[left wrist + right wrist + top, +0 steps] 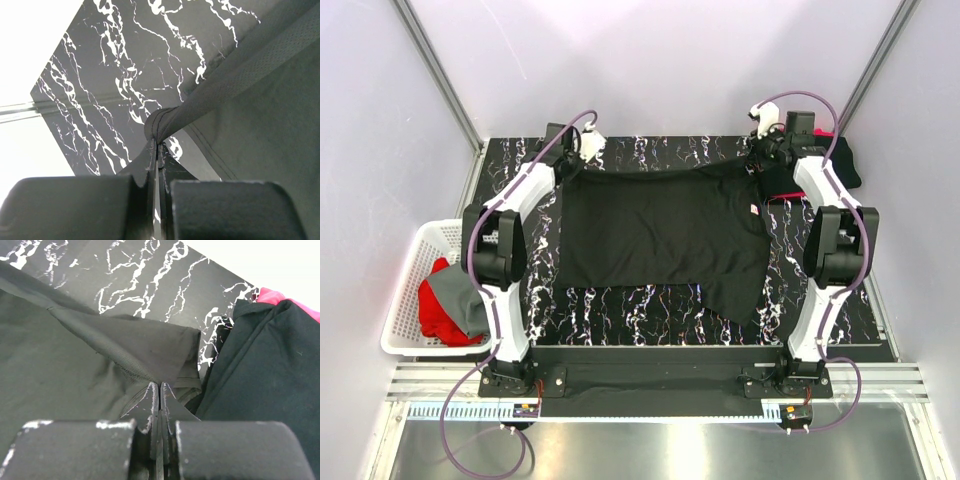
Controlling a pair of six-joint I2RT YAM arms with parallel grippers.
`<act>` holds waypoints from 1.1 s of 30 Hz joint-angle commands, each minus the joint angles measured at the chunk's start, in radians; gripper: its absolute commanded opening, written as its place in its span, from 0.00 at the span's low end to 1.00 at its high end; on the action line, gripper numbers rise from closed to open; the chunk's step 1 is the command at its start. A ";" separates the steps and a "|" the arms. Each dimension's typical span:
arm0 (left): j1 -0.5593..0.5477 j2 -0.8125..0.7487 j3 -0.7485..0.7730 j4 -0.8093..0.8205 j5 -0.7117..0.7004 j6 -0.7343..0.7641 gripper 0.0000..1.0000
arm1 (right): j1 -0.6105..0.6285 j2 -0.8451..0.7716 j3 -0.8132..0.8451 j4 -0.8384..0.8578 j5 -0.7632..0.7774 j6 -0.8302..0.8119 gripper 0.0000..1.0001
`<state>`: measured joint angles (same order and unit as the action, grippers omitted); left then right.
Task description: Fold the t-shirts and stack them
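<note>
From the overhead view I have the black t-shirt (660, 230) spread flat across the middle of the marbled table (650, 310). Its far edge is drawn taut between the left gripper (578, 150) at upper left and the right gripper (765, 155) at upper right. One sleeve droops askew at lower right. A folded stack (842, 160), black over red, sits just beside the right gripper, and red and grey shirts (450, 305) lie bunched in the white slatted basket (405, 290) at the left edge. On the left wrist view the left gripper (157, 150) has its jaws pressed together on a small rolled nub of ribbed hem (240, 75) — a thin bite, matte knit against the glossy table (125, 60). On the right wrist view the right gripper (159, 390) is likewise closed tight, on a folded corner of the black t-shirt (75, 355), and the folded stack (270, 370) crowds the right of the frame. My worries are these: either pinch is shallow enough that a quick pull could let the soft cloth slip out. Uneven tension would skew the fold. And a right-hand sweep could snag that neighbouring pile — it sits very close.
</note>
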<state>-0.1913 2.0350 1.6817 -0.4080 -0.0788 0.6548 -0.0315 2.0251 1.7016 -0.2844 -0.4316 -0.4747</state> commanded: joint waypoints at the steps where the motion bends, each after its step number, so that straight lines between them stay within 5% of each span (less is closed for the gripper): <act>1: 0.006 -0.090 -0.031 0.040 0.024 -0.006 0.00 | -0.002 -0.086 -0.037 0.025 -0.030 -0.001 0.00; 33: 0.000 -0.173 -0.343 0.044 0.036 0.005 0.00 | 0.054 -0.301 -0.459 -0.010 -0.082 0.053 0.00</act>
<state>-0.1917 1.8935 1.3613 -0.3950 -0.0521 0.6548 -0.0078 1.7779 1.2633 -0.2905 -0.4915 -0.4301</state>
